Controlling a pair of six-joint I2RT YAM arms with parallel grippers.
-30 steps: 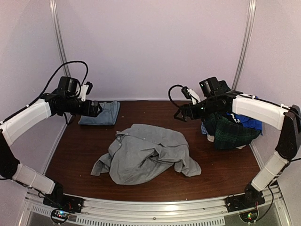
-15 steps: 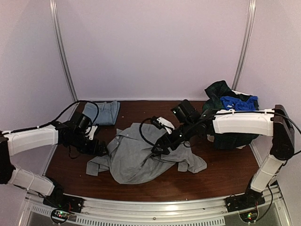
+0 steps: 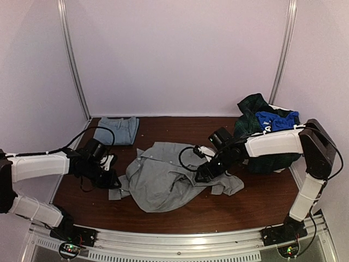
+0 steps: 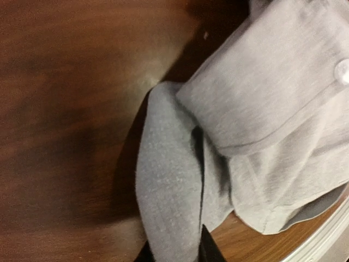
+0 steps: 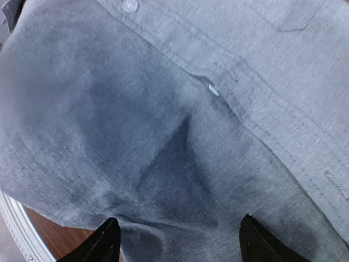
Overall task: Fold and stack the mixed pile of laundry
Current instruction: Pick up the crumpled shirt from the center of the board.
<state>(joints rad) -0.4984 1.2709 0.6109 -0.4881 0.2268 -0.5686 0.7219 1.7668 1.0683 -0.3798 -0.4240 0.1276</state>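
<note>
Grey shirt (image 3: pixel 163 180) sleeve in left claw (image 3: pixel 114 184)

Reaching in low from both sides of the table (image 3: pixel 262 199). Left arm stretched near the left edge, left gripper (image 3: pixel 113 183) pinched on a fold of the grey shirt (image 3: pixel 163 188). Right arm bent back from the right edge, right gripper (image 3: pixel 200 176) spread wide, pointing down at the same shirt.
</note>
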